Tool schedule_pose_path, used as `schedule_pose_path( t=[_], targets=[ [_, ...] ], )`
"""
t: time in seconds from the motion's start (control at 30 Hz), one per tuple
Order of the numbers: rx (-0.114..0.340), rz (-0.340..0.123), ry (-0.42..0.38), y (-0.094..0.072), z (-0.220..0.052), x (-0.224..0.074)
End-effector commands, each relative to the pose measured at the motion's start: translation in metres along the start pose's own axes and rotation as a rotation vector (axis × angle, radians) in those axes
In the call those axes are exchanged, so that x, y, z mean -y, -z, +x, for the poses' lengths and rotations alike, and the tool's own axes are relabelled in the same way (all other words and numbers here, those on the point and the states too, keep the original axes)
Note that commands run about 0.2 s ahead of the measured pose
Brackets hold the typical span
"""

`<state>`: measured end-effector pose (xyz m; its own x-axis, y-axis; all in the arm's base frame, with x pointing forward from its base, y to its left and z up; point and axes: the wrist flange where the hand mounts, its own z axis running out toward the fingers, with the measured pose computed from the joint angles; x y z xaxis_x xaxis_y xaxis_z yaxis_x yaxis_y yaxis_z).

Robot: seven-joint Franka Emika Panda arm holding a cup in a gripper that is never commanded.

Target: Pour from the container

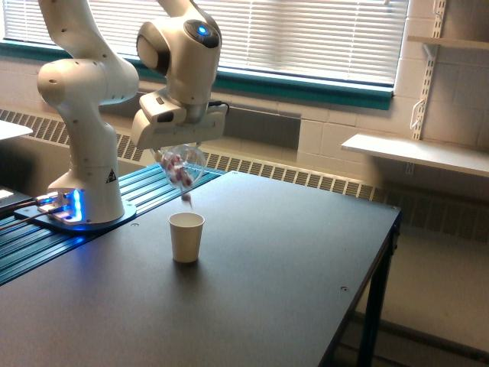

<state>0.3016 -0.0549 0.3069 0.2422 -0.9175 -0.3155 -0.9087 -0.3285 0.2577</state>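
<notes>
The container [183,164], a small clear cup with small reddish and pale pieces inside, hangs tilted over in my gripper [179,147], which is shut on it. One small piece [187,197] is in the air just below its rim. Directly beneath stands an upright cream paper cup [186,237] on the dark table [290,260]. The container is a short way above the paper cup and does not touch it. The gripper's fingers are mostly hidden behind the white hand housing.
The arm's white base [84,191] with a blue light stands on a ribbed teal strip at the exterior view's left. The table's edge runs down the exterior view's right side. A white wall shelf [416,153] and window blinds are behind.
</notes>
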Motion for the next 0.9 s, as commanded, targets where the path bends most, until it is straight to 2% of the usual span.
schedule_pose_path(
  t=[0.03,0.4,0.9],
  targets=[
    [-0.006,-0.01,0.06,-0.01,-0.01,0.013],
    [-0.006,-0.036,0.072,-0.02,-0.017,0.019],
    [-0.02,-0.044,0.072,-0.018,-0.019,0.025]
  ],
)
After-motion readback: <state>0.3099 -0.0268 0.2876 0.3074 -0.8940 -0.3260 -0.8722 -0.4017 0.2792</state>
